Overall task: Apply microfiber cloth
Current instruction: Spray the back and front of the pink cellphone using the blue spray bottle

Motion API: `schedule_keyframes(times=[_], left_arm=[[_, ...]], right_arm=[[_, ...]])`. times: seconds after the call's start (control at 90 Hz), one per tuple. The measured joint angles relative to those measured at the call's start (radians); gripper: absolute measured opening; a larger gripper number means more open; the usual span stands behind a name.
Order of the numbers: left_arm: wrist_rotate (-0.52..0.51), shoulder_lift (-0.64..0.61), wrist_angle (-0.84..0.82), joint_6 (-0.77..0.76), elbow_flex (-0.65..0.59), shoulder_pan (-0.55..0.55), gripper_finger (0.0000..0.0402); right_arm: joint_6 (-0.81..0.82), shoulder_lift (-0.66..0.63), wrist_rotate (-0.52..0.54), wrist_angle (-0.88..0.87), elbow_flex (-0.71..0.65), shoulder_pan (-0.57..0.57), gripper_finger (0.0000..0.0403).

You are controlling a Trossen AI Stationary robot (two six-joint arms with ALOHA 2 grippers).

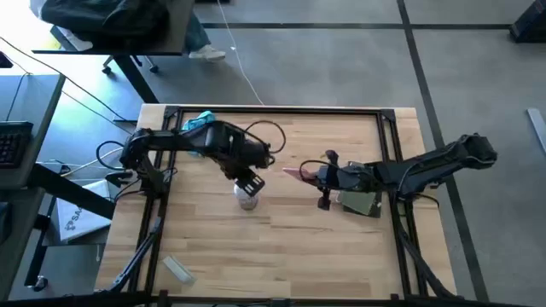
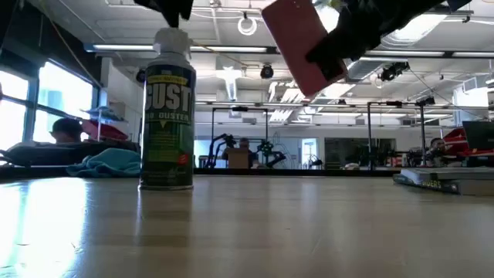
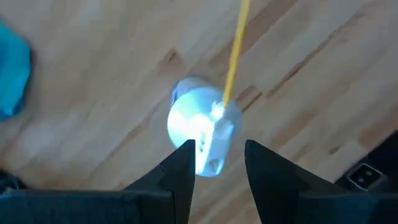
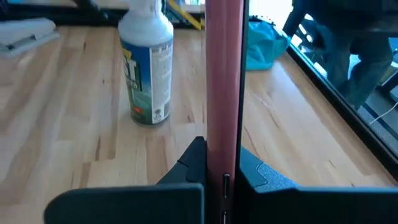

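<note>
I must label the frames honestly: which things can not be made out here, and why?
- Crumpled teal microfiber cloth: high view, partly under the left arm.
- White dust-spray can: low view, its top hidden by the left gripper.
- Flat pink phone: right wrist view, edge-on, cut off by the frame's top.

The microfiber cloth (image 4: 264,43) is teal, a bright blue-green against the pale honey wood of the tabletop (image 1: 281,247), whose planks show thin darker grain lines and seams. The duster can (image 2: 166,116) has a white cap and nozzle, a green label with large pale lettering and a small red patch low on its side; a thin yellow straw (image 3: 235,50) runs from its top. The phone (image 4: 224,74) is pink-red, with a dark edge. The left gripper (image 3: 217,171) and the right gripper (image 4: 221,165) are black. A flat pad (image 1: 360,203) is grey-green.
</note>
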Motion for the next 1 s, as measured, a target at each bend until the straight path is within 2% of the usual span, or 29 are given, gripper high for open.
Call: schedule_keyframes(times=[0.056,0.122,0.178,0.233,0.433,0.611,0.789,1.0], left_arm=[[-0.029,-0.003,-0.001,0.056,0.036,0.005,0.0117],[-0.109,-0.023,0.001,0.127,0.045,-0.004,0.0117],[-0.201,-0.046,0.000,0.166,0.028,-0.022,0.0117],[-0.242,-0.068,-0.001,0.184,-0.013,-0.035,0.0117],[-0.256,-0.142,-0.002,0.196,-0.264,-0.051,0.0117],[-0.159,-0.203,0.030,0.140,-0.505,-0.072,0.0113],[-0.187,-0.233,0.250,0.132,-0.655,-0.147,0.0092],[-0.231,-0.232,0.470,0.127,-0.733,-0.234,0.0076]], right_arm=[[0.003,-0.017,0.000,0.000,0.000,0.000,0.0001],[0.023,-0.029,0.000,-0.005,0.001,0.000,0.0001],[0.038,-0.034,0.000,-0.012,0.001,0.000,0.0001],[0.050,-0.035,0.002,-0.028,0.001,0.004,0.0001],[0.036,-0.024,0.012,-0.057,0.001,0.004,0.0001],[-0.004,-0.020,0.014,-0.051,0.001,0.003,0.0001],[-0.073,-0.020,0.012,-0.022,0.001,-0.009,0.0001],[-0.125,-0.020,0.008,-0.002,0.001,-0.054,0.0001]])
